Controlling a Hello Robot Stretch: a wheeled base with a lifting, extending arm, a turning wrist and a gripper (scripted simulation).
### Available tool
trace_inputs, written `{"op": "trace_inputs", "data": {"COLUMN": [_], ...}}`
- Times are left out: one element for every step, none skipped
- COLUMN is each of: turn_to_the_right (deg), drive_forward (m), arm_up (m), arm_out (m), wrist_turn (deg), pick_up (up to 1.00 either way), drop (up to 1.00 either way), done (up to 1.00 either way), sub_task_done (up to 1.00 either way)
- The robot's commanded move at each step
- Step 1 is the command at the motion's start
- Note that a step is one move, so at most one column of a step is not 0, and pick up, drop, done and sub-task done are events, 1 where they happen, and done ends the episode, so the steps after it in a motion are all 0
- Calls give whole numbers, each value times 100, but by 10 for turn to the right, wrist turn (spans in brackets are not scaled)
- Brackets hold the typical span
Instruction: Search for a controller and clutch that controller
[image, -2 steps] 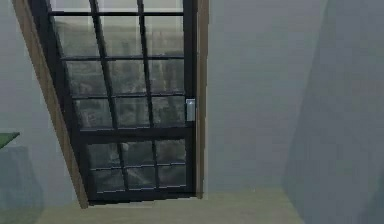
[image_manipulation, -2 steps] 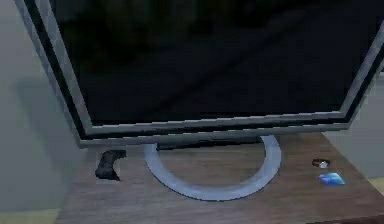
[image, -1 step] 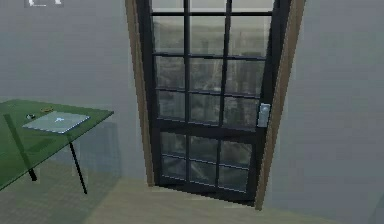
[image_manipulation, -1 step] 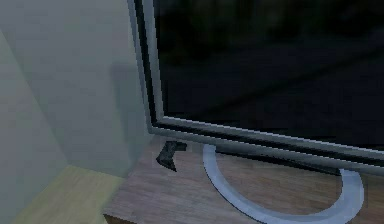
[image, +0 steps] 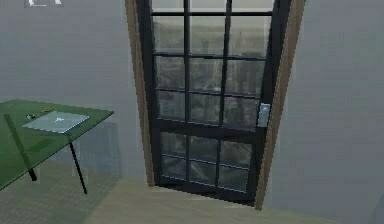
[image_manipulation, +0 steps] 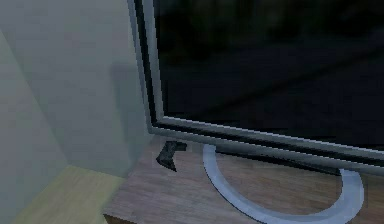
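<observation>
The door (image: 210, 100) is black, its glass cut into a grid of small dark panes, with a brown trim (image: 285, 120) and a silver handle plate (image: 264, 114) against a grey wall (image: 60, 50). The table (image: 25, 150) is green with black legs (image: 78, 168) and bears a pale grey slab (image: 57, 122). The television (image_manipulation: 270, 60) is black, with a silver frame (image_manipulation: 250, 130) and a pale blue-grey stand (image_manipulation: 225, 180), on a brown wood-grain cabinet top (image_manipulation: 170, 195) beside a small dark object (image_manipulation: 170, 155).

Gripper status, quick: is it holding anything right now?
Gripper: cannot be told from these pictures. A small dark object lies on the wooden stand by the screen.
</observation>
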Motion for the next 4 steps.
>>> {"op": "trace_inputs", "data": {"turn_to_the_right": [0,0,0,0], "drive_forward": [0,0,0,0], "arm_up": [34,0,0,0], "arm_out": [0,28,0,0], "wrist_turn": [0,0,450,450], "pick_up": [0,0,0,0], "drop": [0,0,0,0], "done": [0,0,0,0], "sub_task_done": [0,0,0,0]}}
